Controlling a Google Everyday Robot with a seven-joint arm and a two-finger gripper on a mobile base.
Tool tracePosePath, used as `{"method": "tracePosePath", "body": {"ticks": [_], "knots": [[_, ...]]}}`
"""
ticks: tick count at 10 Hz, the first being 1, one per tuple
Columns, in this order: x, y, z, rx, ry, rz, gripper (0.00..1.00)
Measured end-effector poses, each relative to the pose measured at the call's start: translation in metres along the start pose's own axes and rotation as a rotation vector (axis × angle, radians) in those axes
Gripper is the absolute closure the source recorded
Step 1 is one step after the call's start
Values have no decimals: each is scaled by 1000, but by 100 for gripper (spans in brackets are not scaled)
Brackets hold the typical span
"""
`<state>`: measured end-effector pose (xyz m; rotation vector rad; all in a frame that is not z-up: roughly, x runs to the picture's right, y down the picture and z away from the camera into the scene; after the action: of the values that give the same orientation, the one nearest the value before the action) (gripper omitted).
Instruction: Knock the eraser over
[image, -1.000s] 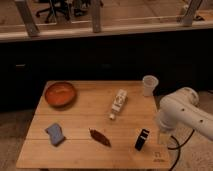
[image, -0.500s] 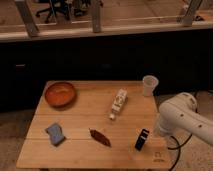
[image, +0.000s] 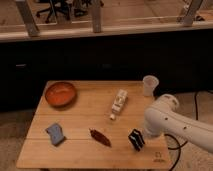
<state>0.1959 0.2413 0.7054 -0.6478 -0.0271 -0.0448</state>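
Compared with half a second earlier, the white arm (image: 172, 120) had swung lower and nearer the counter's front right corner, its bulky wrist now standing just at the three o'clock side of the eraser (image: 136, 139). The eraser itself had turned and looked wider: a small black block with a light stripe, propped on edge and leaning a little, at about the five o'clock part of the counter (image: 80, 152), close to the front edge.

The gripper (image: 146, 134) sat at the arm's lower end, tucked behind the eraser's right side, and whether its jaws were spread or pressed together I cannot tell, though it seemed to have touched the block. Judging by this closing-in, the approach seemed done and the push begun but not finished, since the block was not lying flat. A short sweep toward nine o'clock would likely topple it; a push toward six o'clock risked sending it off the counter.

Farther out, a dark red-brown pointed object (image: 100, 137) lay at the eraser's nine o'clock, a white bottle (image: 118, 104) on its side at eleven o'clock, a clear cup (image: 150, 85) at twelve o'clock, and a blue pad (image: 55, 134) and orange bowl (image: 60, 94) well apart to the left.
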Motion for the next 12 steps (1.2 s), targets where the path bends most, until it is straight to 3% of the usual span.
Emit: {"method": "tracePosePath", "body": {"ticks": [2,5,8,10,12], "knots": [[-9,-1,0,7,2,-16,98],[-49,-6,2,12,-5,-55,98],[-69,-7,6,15,2,-93,98],[-96,-13,5,27,-6,-122,98],[-105,-15,6,28,0,-136,98]]}}
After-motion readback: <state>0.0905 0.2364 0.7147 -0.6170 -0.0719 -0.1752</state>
